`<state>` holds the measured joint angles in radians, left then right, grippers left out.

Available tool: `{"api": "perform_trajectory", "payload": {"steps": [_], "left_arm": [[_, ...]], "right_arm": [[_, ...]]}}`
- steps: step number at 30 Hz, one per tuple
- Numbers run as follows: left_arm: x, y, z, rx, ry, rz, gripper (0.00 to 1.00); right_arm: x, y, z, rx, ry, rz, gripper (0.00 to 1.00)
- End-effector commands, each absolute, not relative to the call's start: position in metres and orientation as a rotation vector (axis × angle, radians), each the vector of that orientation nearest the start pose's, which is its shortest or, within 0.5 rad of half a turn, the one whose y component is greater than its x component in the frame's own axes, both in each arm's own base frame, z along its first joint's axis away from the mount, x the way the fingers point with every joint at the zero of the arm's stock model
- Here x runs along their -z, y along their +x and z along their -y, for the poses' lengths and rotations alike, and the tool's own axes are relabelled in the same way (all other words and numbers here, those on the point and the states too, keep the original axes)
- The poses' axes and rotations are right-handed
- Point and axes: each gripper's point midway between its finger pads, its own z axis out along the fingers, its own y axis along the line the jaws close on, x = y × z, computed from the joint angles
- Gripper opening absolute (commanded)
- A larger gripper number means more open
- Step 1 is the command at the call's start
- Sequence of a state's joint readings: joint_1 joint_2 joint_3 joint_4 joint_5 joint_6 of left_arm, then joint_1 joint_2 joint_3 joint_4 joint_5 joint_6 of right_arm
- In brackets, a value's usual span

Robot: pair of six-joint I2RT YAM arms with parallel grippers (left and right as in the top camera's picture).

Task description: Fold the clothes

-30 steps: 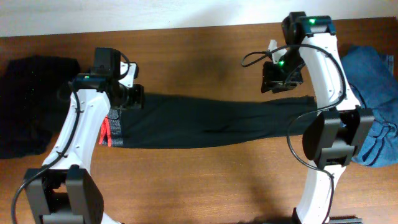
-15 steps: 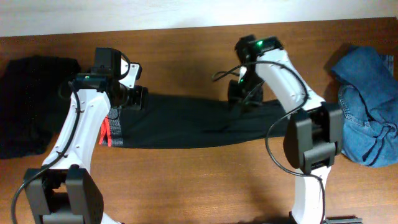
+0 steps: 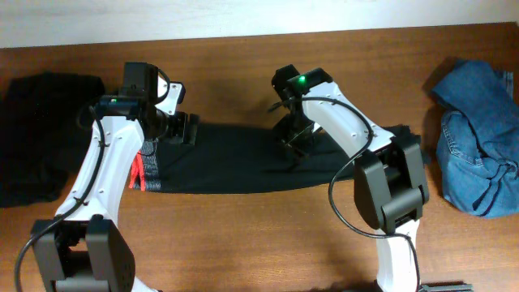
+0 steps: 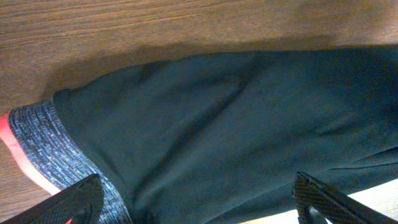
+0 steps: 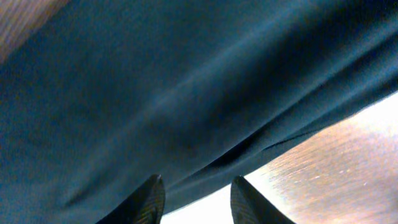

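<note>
Obs.: black trousers (image 3: 235, 162) lie flat on the table (image 3: 243, 235) as one long band. The waistband (image 4: 43, 137) with its red stripe (image 4: 15, 146) is at the left end, and the legs run off to the right.

Left tool (image 3: 192, 130): hovers at the band's far edge, just inside the waistband. Jaws wide, nothing between them, cloth lying loose below.

Right tool (image 3: 292, 146): over the middle of the band. Jaws narrow. A cloth edge runs right at the fingertips (image 5: 155, 186), but I cannot tell whether it is pinched.

Step (judgement): crosswise fold, bringing the leg end toward the waist; not yet closed. The next move needs the leg layer laid square on the waist end, with the left tool kept clear or pinning the waistband so the thin cloth does not slide.

Views: overhead alone gives the whole layout, with a blue denim garment (image 3: 474, 138) far right and a dark heap (image 3: 40, 130) far left, both apart from the trousers. The right arm hides part of the band there. The left wrist and overhead views both show the grey knit and red trim plainly. The right wrist view shows little beyond dark cloth.
</note>
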<state>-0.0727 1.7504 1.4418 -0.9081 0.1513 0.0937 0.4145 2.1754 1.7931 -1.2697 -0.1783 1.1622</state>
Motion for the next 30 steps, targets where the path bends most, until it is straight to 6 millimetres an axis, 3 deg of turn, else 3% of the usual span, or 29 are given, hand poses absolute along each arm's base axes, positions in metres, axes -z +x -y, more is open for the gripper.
{"api": "perform_trajectory", "payload": {"steps": [1, 11, 17, 23, 30], "left_arm": [[-0.126, 0.4, 0.056, 0.221, 0.28, -2.766, 0.97], [-0.126, 0.4, 0.056, 0.221, 0.279, -2.765, 0.97], [-0.126, 0.4, 0.056, 0.221, 0.279, -2.765, 0.97], [-0.126, 0.4, 0.056, 0.221, 0.279, -2.765, 0.97], [-0.126, 0.4, 0.056, 0.221, 0.279, -2.765, 0.97]], "right_arm": [[-0.058, 0.356, -0.178, 0.012, 1.393, -2.922, 0.38], [-0.052, 0.34, -0.173, 0.101, 1.533, -2.894, 0.4], [-0.037, 0.327, -0.167, 0.181, 1.72, -2.808, 0.43], [-0.03, 0.348, -0.176, 0.044, 1.679, -2.775, 0.39], [-0.029, 0.351, -0.173, 0.056, 1.672, -2.751, 0.39]]}}
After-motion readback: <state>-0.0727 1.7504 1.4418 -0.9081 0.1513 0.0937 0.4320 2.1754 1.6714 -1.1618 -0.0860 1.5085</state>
